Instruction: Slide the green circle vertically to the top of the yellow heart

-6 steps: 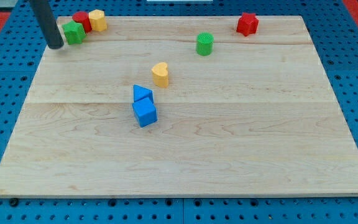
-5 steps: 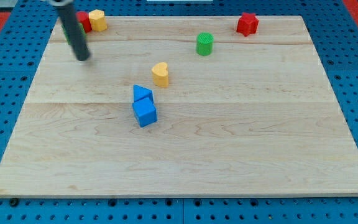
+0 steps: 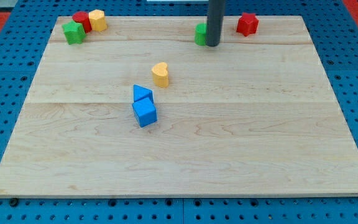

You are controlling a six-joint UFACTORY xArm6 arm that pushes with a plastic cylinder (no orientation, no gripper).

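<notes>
The green circle (image 3: pixel 200 34) stands near the view's top, right of centre, partly hidden by my rod. My tip (image 3: pixel 212 43) rests on the board against the circle's right side. The yellow heart (image 3: pixel 160 74) stands lower and to the left of the circle, near the board's middle.
A blue triangle (image 3: pixel 142 94) and a blue cube (image 3: pixel 145 113) touch just below the heart. A green block (image 3: pixel 74 32), a red block (image 3: pixel 82 21) and a yellow block (image 3: pixel 97 20) cluster at the top left. A red block (image 3: pixel 247 23) stands at the top right.
My rod has swept from the top left cluster across to the right and now stands at the green circle. The circle sits a little higher than before.
</notes>
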